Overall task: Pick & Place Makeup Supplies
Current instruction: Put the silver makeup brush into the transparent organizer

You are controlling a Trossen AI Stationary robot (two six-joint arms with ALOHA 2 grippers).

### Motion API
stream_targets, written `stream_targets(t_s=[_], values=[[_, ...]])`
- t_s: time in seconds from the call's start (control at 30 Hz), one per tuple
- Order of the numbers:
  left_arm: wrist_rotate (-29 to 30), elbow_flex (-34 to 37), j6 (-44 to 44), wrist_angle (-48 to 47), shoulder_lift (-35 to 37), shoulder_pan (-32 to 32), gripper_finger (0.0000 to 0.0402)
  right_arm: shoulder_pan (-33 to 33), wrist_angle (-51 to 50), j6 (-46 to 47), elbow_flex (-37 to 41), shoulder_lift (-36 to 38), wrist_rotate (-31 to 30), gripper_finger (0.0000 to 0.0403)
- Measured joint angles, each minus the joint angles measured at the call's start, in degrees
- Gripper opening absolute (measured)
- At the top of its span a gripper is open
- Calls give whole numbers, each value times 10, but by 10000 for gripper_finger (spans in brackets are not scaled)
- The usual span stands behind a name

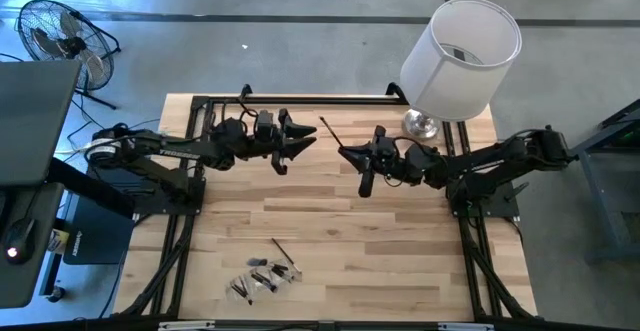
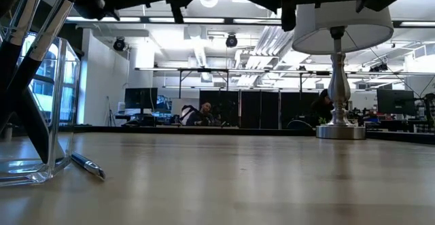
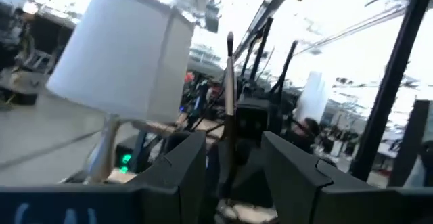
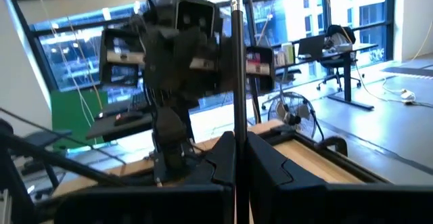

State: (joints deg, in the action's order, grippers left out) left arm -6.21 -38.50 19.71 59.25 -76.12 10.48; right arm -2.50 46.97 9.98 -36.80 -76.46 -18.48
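My right gripper [image 1: 345,153] hovers over the middle of the table's far half, shut on one thin dark makeup brush [image 1: 328,129] that sticks out toward the far edge. My left gripper [image 1: 305,141] faces it from the left, open and just short of the brush. In the left wrist view the brush [image 3: 229,82] shows beyond the gap between the open fingers [image 3: 186,163]. The other brushes [image 1: 282,254] are near the table's front edge, most of them in a clear plastic holder [image 1: 258,279]. In the low view the holder [image 2: 41,116] has dark brushes leaning in it. My right gripper pinches the brush's thin shaft [image 4: 236,126] between its two shut fingers [image 4: 220,160], near one end. The fingers lie across the shaft. The long free part rises past the fingertips, and the brush is lifted clear of the table.
A table lamp with a white shade [image 1: 462,56] stands on its metal base [image 1: 422,123] at the far right corner, close behind my right arm. One loose brush [image 2: 88,165] lies beside the holder. Bare wooden tabletop [image 1: 400,241] stretches between the arms and the front pile.
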Motion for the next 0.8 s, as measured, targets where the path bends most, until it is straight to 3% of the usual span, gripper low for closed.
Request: stream_targets(t_s=[0.37,0.8], values=[[-41,-46,14,14,-52,0,142,14,58,-11,-61,-96,34,8],[-50,-49,8,1,-53,0,142,21,60,-15,-62,-97,39,8]])
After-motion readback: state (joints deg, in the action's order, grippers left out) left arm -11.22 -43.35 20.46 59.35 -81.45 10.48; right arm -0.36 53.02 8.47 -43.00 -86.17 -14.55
